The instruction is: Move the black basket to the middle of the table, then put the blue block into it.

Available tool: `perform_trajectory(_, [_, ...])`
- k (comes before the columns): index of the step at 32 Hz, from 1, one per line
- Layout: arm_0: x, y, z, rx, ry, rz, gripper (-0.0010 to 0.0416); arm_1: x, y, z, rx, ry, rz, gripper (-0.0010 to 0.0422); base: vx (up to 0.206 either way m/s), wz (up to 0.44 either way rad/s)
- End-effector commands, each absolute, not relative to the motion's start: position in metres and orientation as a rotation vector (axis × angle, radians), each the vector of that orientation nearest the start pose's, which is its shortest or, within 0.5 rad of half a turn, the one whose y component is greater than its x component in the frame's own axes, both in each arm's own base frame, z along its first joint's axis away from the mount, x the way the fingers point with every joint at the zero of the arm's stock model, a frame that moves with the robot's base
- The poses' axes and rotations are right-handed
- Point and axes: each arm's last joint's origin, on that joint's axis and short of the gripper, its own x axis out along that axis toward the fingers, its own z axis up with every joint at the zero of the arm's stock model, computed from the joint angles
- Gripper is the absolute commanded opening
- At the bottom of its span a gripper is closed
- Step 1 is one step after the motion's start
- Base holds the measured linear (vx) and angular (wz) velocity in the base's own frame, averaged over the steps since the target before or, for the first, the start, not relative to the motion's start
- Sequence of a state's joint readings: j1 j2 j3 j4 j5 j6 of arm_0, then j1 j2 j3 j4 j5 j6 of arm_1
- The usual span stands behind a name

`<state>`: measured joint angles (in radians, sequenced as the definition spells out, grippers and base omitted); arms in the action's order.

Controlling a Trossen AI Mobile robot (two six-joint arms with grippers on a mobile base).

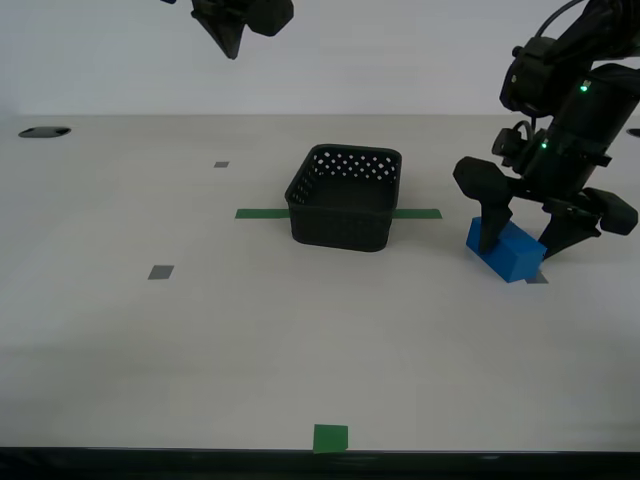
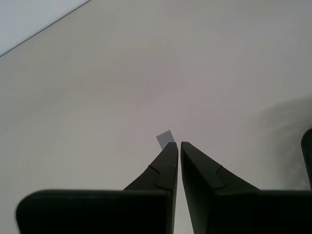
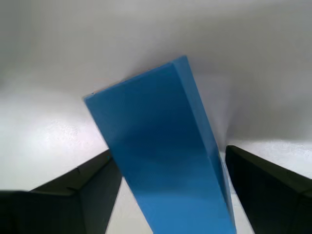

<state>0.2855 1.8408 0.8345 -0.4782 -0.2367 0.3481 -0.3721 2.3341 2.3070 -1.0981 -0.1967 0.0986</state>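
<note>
Straddling the blue block, my first gripper hangs low at the table's right side w/ jaws spread apart, one finger on each side of the block, not yet clamped. In the first wrist view the block sits skewed between the two fingers, nearer one than the other, so it isn't square to the jaws. Judgement: step in hand is the grasp; best done by closing slowly so the fingers meet the block's long flat faces, letting it turn into line rather than pinching a corner, then lifting straight up before any sideways travel. Block rests on the table, partly over a small grey tape square, near the right edge and well apart from the black basket. Basket stands upright and empty about mid-table, over the green tape strip, closer to the far edge than the near one. My second gripper is raised over bare table toward the far left, jaws together, holding nothing.
</note>
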Motion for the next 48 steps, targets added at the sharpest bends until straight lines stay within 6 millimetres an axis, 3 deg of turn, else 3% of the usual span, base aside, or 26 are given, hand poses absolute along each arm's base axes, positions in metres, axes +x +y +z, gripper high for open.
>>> perform_trajectory(1, [0.27,0.087,0.09,0.251,1.543,0.143,0.0215,0.459,-0.172,0.261,0.405,1.076,-0.211,0.0006,0.0,0.0])
perform_trajectory(3, [0.27,0.087,0.09,0.251,1.541,0.144,0.0173,0.459,-0.172,0.261,0.406,1.076,-0.211,0.0006,0.0,0.0])
perform_trajectory(4, [0.271,0.087,0.091,0.252,1.538,0.146,0.0079,0.459,-0.172,0.261,0.405,1.076,-0.21,0.0006,0.0,0.0])
perform_trajectory(6, [0.273,0.088,0.093,0.25,1.53,0.15,-0.0006,0.459,-0.172,0.261,0.405,1.076,-0.21,0.0006,0.0,0.0])
perform_trajectory(13, [0.28,0.092,0.109,0.284,1.525,0.21,-0.0001,0.46,-0.17,0.261,0.403,1.074,-0.205,0.0006,0.0,0.0])
perform_trajectory(16, [0.286,0.096,0.133,0.311,1.461,0.267,-0.0001,0.461,-0.169,0.262,0.399,1.065,-0.203,0.0006,0.0,0.0])
perform_trajectory(17, [0.29,0.101,0.155,0.31,1.398,0.301,-0.0001,0.462,-0.168,0.262,0.397,1.063,-0.201,0.0006,0.0,0.0])
perform_trajectory(19, [0.294,0.107,0.176,0.311,1.337,0.344,-0.0001,0.463,-0.167,0.262,0.396,1.062,-0.199,0.0006,0.0,0.0])
perform_trajectory(23, [0.301,0.143,0.23,0.288,1.181,0.516,-0.0001,0.464,-0.165,0.262,0.392,1.057,-0.194,0.0006,0.0,0.0])
perform_trajectory(27, [0.3,0.176,0.255,0.25,1.077,0.634,-0.0001,0.464,-0.164,0.262,0.39,1.055,-0.194,0.0006,0.0,0.0])
perform_trajectory(30, [0.298,0.184,0.254,0.242,1.029,0.668,-0.0001,0.465,-0.163,0.262,0.388,1.055,-0.19,0.0006,0.0,0.0])
perform_trajectory(33, [0.303,0.187,0.233,0.229,1.07,0.657,-0.0001,0.465,-0.162,0.262,0.386,1.056,-0.189,0.0006,0.0,0.0])
perform_trajectory(34, [0.312,0.196,0.208,0.198,1.101,0.665,-0.0001,0.465,-0.162,0.262,0.386,1.055,-0.189,0.0006,0.0,0.0])
perform_trajectory(40, [0.328,0.208,0.175,0.197,1.086,0.678,0.0,0.465,-0.161,0.262,0.386,1.06,-0.186,0.0006,0.0,0.0])
perform_trajectory(46, [0.331,0.21,0.176,0.203,1.055,0.692,0.0004,0.466,-0.159,0.261,0.384,1.062,-0.183,0.0006,0.0,0.0])
perform_trajectory(48, [0.333,0.211,0.179,0.187,1.038,0.707,0.0036,0.466,-0.159,0.261,0.384,1.062,-0.183,0.0006,0.0,0.0])
